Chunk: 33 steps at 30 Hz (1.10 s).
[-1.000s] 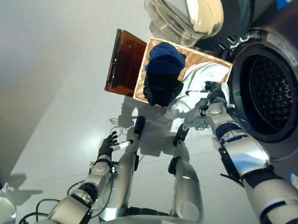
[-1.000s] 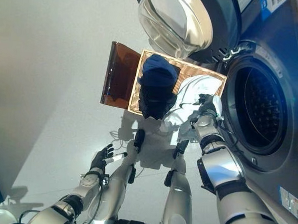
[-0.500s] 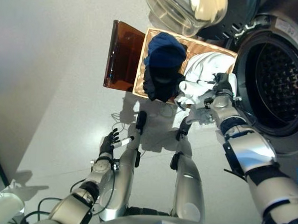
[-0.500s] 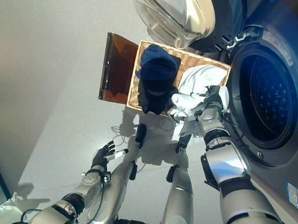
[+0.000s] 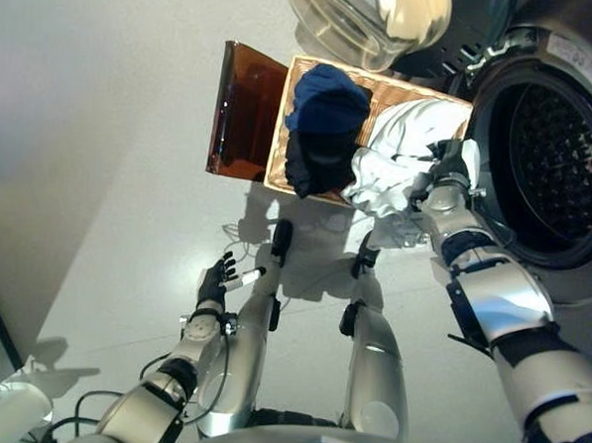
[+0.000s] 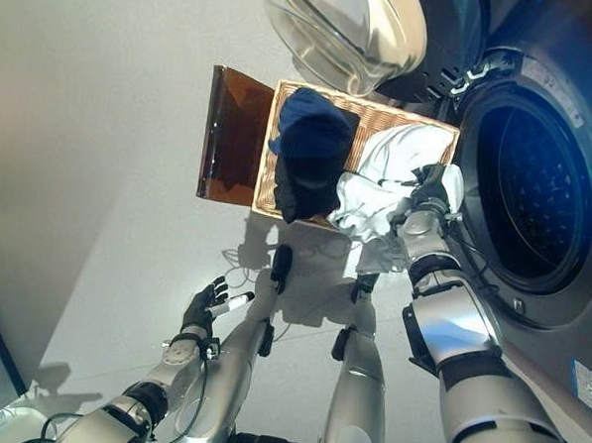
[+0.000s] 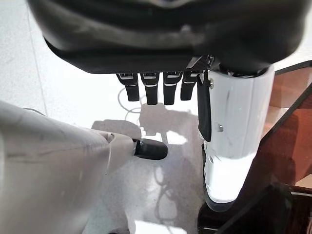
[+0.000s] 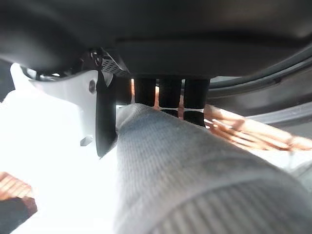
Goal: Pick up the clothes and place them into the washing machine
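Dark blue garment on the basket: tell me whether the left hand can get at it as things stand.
Probably not without moving. The left hand hangs open, beside the left leg, well short of the basket, where the dark blue garment lies. Nothing blocks the way; the right hand, holding the white garment, is nearer.

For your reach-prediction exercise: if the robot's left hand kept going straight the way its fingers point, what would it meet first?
The left hand, open and empty, points at the bare floor; that probably comes first. The brown lid lies beyond, though depth is unclear.
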Available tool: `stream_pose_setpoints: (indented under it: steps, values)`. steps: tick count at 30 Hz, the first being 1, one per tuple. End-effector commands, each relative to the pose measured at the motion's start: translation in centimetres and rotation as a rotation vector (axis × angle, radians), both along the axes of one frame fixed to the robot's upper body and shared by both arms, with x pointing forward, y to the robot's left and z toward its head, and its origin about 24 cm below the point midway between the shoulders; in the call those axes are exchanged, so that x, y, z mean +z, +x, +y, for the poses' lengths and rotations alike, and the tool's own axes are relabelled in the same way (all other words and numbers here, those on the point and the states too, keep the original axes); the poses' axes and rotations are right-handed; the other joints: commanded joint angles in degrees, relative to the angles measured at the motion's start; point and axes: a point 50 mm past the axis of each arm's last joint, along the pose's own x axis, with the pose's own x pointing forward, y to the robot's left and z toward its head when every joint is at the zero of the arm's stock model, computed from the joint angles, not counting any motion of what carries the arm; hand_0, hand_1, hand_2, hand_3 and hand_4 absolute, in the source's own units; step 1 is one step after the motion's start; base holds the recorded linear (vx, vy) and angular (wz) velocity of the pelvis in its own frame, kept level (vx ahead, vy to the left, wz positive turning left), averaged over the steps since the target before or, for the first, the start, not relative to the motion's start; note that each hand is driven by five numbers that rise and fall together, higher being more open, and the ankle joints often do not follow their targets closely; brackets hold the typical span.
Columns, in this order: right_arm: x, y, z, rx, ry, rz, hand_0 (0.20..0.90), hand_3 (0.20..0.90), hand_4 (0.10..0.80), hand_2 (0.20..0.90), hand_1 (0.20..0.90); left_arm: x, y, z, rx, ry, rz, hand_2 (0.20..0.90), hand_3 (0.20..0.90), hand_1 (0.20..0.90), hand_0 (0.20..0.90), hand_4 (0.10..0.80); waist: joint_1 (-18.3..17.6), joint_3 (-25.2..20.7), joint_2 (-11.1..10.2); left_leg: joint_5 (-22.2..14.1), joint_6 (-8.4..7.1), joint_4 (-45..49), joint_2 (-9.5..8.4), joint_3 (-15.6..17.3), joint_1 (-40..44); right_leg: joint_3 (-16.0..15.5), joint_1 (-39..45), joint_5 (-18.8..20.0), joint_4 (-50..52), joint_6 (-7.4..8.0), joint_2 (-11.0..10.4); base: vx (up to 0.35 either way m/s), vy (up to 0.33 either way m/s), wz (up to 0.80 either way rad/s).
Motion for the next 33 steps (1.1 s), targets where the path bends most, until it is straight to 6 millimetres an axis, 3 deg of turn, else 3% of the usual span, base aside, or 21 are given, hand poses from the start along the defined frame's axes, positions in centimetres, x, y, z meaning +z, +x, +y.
stream_pose_setpoints:
  steps: [1, 4, 10, 15, 27, 33]
  values:
    - [3.6, 0.5, 0.4, -0.017, 0.065, -0.260, 0.200, 0.200, 0.300, 0.200, 0.200, -0.8, -1.7, 1.2, 0.068, 0.017, 0.001, 0.900, 0.900, 0.900, 0.900, 0.800, -2.20, 0.03, 0.59, -2.85, -2.74, -0.46, -1.39, -0.39, 2.77, 4.75, -0.89, -2.72, 5.24, 2.70, -5.18, 0.022, 0.018, -0.13]
    - [3.0, -0.1, 2.3, 0.027, 0.212, -0.385, 0.200, 0.200, 0.300, 0.200, 0.200, -0.9, -2.2, 1.1, 0.082, 0.002, -0.007, 0.900, 0.900, 0.900, 0.900, 0.800, -3.25, -0.84, 0.67, -3.35, -2.75, -0.37, -1.34, 0.29, 3.95, 5.25, -0.01, -3.10, 5.19, 2.82, -5.16, 0.022, 0.018, -0.12]
    - [1.9, -1.4, 4.2, 0.085, 0.398, -0.485, 0.200, 0.200, 0.300, 0.200, 0.200, -1.5, -2.8, 1.2, 0.104, 0.000, 0.030, 0.900, 0.900, 0.900, 0.900, 0.800, -4.58, -2.16, 0.68, -4.16, -2.61, -0.37, -1.41, 1.55, 5.72, 6.15, 0.99, -3.45, 5.27, 2.99, -5.30, 0.017, 0.020, -0.12]
    - [-0.1, -3.3, 5.8, 0.136, 0.517, -0.510, 0.200, 0.200, 0.300, 0.200, 0.200, -2.2, -3.8, 0.8, 0.121, -0.018, 0.069, 0.900, 0.900, 0.900, 0.900, 0.800, -6.10, -3.95, 1.07, -5.32, -2.18, -0.24, -1.61, 2.94, 8.29, 7.02, 2.46, -3.92, 5.71, 3.23, -5.58, 0.031, 0.027, -0.20]
    - [-2.4, -6.3, 6.1, 0.142, 0.568, -0.536, 0.200, 0.200, 0.300, 0.200, 0.200, -3.2, -5.2, 0.9, 0.131, -0.009, 0.120, 0.900, 0.900, 0.900, 0.900, 0.800, -7.83, -6.79, 2.00, -7.52, -1.56, 1.62, -2.15, 4.74, 11.10, 8.54, 4.43, -5.27, 6.72, 3.46, -6.24, 0.045, 0.021, -0.10]
    - [-1.4, -7.1, 6.1, 0.151, 0.503, -0.597, 0.200, 0.200, 0.300, 0.200, 0.200, -3.1, -5.2, 0.4, 0.120, -0.004, 0.111, 0.900, 0.900, 0.900, 0.900, 0.800, -8.38, -6.96, 2.51, -8.50, -1.32, 2.59, -2.27, 5.41, 11.61, 9.33, 4.56, -5.62, 7.22, 3.39, -6.25, 0.033, 0.000, -0.05]
